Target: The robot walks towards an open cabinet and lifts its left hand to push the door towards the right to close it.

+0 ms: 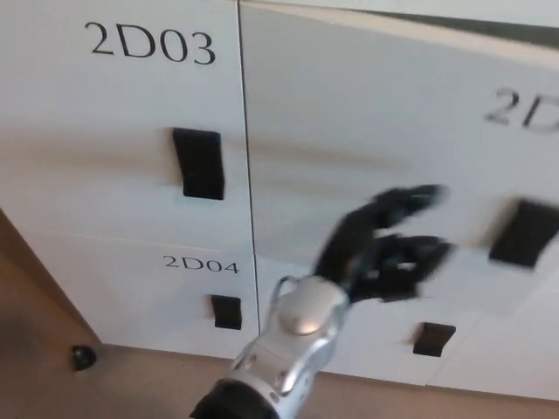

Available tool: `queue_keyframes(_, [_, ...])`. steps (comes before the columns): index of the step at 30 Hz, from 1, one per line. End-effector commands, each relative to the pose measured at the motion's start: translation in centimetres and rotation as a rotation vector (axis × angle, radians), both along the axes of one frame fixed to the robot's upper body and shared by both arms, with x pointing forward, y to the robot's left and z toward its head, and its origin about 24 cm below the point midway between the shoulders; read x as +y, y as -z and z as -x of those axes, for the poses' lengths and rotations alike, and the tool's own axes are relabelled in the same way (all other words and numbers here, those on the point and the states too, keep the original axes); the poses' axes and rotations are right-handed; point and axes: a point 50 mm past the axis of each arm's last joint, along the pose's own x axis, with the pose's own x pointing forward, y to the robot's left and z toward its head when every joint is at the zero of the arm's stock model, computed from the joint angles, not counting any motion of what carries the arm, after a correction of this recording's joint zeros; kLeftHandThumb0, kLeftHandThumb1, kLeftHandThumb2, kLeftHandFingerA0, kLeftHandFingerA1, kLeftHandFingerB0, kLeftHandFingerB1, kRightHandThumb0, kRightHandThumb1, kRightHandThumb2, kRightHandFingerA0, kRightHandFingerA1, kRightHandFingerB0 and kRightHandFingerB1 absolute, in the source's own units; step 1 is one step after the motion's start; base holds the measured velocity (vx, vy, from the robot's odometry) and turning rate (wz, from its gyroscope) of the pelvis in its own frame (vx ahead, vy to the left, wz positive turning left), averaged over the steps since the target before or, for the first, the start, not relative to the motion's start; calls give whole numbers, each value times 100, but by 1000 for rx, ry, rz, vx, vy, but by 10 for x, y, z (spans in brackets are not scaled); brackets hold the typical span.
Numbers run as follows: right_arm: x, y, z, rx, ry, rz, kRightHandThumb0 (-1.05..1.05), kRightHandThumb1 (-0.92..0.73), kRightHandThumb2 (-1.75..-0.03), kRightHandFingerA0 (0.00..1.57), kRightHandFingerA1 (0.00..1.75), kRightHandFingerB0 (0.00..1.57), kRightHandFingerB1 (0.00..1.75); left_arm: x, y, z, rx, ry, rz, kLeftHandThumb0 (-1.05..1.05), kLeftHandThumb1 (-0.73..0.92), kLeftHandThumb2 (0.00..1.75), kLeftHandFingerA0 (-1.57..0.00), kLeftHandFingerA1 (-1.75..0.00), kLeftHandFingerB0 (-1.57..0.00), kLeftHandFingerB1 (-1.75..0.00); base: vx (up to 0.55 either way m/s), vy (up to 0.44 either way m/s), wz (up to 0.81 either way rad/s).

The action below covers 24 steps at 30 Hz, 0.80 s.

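Pushing the door [367, 148] home is the step you are in, and it looks nearly done: the panel now lies almost flush with the neighbouring front marked 2D03 [122, 105], with a thin dark seam between them. Its top edge slants a little in the head view, so judge it as not fully seated.

Your left hand [384, 249] is up against the lower middle of the door, empty, with its fingers [406, 202] spread loosely and pointing right; the picture is blurred there, so you cannot confirm contact. The right hand is not in sight.

To finish well:
- Press with the flat of the fingers, not the tips, and keep the force straight into the panel.
- Stay clear of the black handle [522, 231] to the right of the hand, so no finger hooks it and drags the door back out.
- Ease off as the panel meets the frame; a hard shove would likely bounce it open.
- Keep the forearm [288, 349] away from the lower drawer fronts below.
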Motion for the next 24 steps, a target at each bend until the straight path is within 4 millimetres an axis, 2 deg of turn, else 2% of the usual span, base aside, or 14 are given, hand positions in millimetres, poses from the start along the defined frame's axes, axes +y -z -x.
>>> queue_keyframes(1, [6, -2, 4, -77, 128, -127, -51, -54, -93, 56, 67, 46, 58, -180, -177, 87, -499, 884, -104, -86, 36, 67, -91, -48, -87, -47, 0, 0, 0])
queue_keyframes(3, [6, -3, 3, -79, 127, -126, -51, -54, -93, 56, 67, 46, 58, -177, -189, 77, -546, 871, -146, -86, 36, 67, -91, -48, -87, -47, 0, 0, 0])
queue_keyframes(4, [7, -4, 1, 6, 108, -51, -80, -63, -65, 73, 52, 59, 45, -172, -202, 67, -593, 861, -179, -69, 53, 91, -62, -56, -40, -45, 0, 0, 0])
queue_keyframes(6, [9, -10, -1, 42, 75, 10, -47, -72, -61, 55, 49, 43, 39, -165, -216, 54, -662, 847, -241, -74, 67, 61, -58, -38, -53, -36, 0, 0, 0])
queue_keyframes(9, [12, -12, -2, -63, 58, -73, -47, -72, -61, 55, 49, 43, 39, -162, -222, 46, -706, 833, -292, -74, 67, 61, -58, -38, -53, -36, 0, 0, 0])
queue_keyframes(10, [12, -13, -2, -87, 52, -86, -48, -57, -96, 53, 64, 35, 53, -154, -231, 31, -725, 778, -345, -74, 66, 61, -56, -37, -49, -35, 0, 0, 0])
queue_keyframes(12, [12, -14, -2, -91, 47, -85, -48, -57, -96, 53, 64, 35, 53, -145, -244, 14, -739, 709, -394, -74, 66, 61, -56, -37, -49, -35, 0, 0, 0])
queue_keyframes(14, [12, -17, -1, -100, 40, -79, -50, -71, -61, 56, 49, 48, 41, -122, -277, -14, -760, 497, -467, -57, 71, 61, -36, -53, -49, -40, 0, 0, 0])
queue_keyframes(15, [13, -18, -1, -110, 31, -78, -48, -56, -96, 53, 65, 33, 53, -107, -288, -28, -736, 400, -472, -58, 72, 62, -27, -53, -40, -40, 0, 0, 0])
queue_keyframes(16, [13, -18, -1, -116, 26, -78, -48, -56, -96, 53, 65, 33, 53, -97, -293, -37, -717, 342, -472, -58, 72, 62, -27, -53, -40, -40, 0, 0, 0])
queue_keyframes(17, [13, -21, -1, -113, 18, -78, -49, -72, -61, 53, 49, 43, 39, -78, -284, -48, -706, 329, -468, -71, 64, 65, -40, -43, -49, -41, 0, 0, 0])
queue_keyframes(21, [8, -27, -2, -98, -9, -57, -44, -74, -62, 52, 47, 41, 39, -31, -236, -53, -707, 371, -490, -62, 59, 93, -55, -57, -40, -49, 0, 0, 0])
queue_keyframes(23, [2, -24, -5, -87, -10, -50, -46, -72, -61, 54, 48, 44, 40, 3, -192, -31, -689, 436, -499, -49, 67, 60, -60, -41, -53, -38, 0, 0, 0])
queue_keyframes(24, [-1, -24, -8, -81, -6, -43, -41, -55, -95, 52, 64, 35, 54, 32, -155, -11, -654, 460, -507, -50, 55, 91, -63, -61, -48, -53, 0, 0, 0])
